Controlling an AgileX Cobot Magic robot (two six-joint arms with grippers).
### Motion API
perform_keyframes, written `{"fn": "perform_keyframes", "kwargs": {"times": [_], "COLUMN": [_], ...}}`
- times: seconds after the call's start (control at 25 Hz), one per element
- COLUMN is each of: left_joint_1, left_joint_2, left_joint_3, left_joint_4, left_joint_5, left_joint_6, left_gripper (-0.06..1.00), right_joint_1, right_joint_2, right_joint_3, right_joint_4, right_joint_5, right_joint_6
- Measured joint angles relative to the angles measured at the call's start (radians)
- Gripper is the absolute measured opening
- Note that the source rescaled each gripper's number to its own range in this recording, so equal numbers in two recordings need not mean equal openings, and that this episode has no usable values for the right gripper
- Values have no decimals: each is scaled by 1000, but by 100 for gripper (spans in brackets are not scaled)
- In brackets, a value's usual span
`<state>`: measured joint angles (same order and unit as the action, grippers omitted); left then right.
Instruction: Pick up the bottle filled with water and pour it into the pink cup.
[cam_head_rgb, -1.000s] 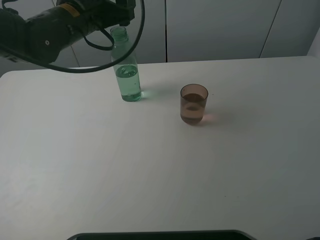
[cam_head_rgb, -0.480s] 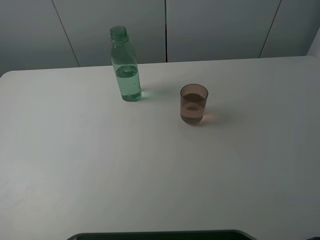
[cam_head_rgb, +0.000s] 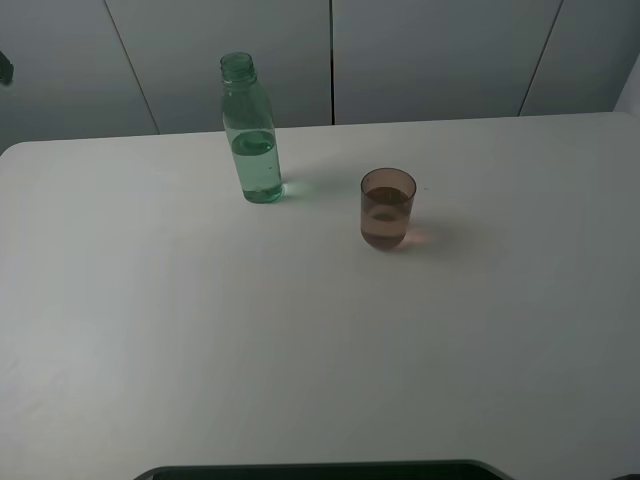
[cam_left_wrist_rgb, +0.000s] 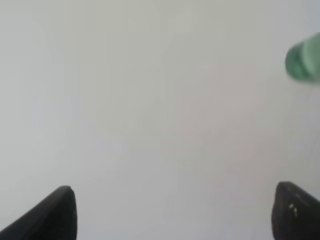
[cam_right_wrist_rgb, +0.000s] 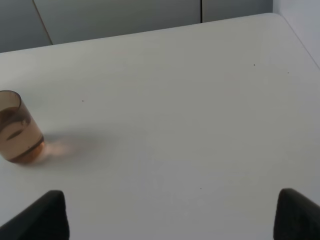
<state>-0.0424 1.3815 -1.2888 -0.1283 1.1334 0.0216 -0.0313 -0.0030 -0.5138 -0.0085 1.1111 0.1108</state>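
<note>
My left arm has pulled clear of the bottle (cam_head_rgb: 252, 135), left upright far-left of the half-filled pink cup (cam_head_rgb: 387, 208), so the pour looks done; both grippers' jaws stand apart, gripping nothing.

High camera looks down on the surface (cam_head_rgb: 300, 350); both wrist cameras hover well above it, the left seeing just the bottle's edge, the right just the pink cup (cam_right_wrist_rgb: 17, 127).

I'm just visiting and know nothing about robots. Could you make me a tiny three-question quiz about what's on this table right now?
1. True or false: the bottle stands upright on the table.
2. Which is taller, the bottle or the pink cup?
3. Is either hand holding something? A) left hand holds the bottle B) right hand holds the cup C) neither

Key: 1 true; 2 the bottle; 3 C, both hands are open and empty.
</note>
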Motion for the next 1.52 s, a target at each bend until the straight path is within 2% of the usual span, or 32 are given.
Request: {"fn": "perform_keyframes", "kwargs": {"times": [0.04,0.16,0.48,0.68,1.04,1.2,1.52], "left_joint_1": [0,0,0,0,0,0,0], "left_joint_2": [-13,-51,-221,-364,-625,-724,-954], "left_joint_3": [0,0,95,212,466,563,670], "left_joint_4": [24,65,51,48,63,63,55], "left_joint_5": [41,76,85,86,88,88,90], "left_joint_6": [-10,-31,-38,-12,103,113,113], "left_gripper": [100,100,100,100,100,100,100], "right_joint_1": [0,0,0,0,0,0,0], "right_joint_2": [0,0,0,0,0,0,0], "right_joint_3": [0,0,0,0,0,0,0], "right_joint_4": [0,0,0,0,0,0,0], "right_joint_5": [0,0,0,0,0,0,0], "right_joint_6": [0,0,0,0,0,0,0]}}
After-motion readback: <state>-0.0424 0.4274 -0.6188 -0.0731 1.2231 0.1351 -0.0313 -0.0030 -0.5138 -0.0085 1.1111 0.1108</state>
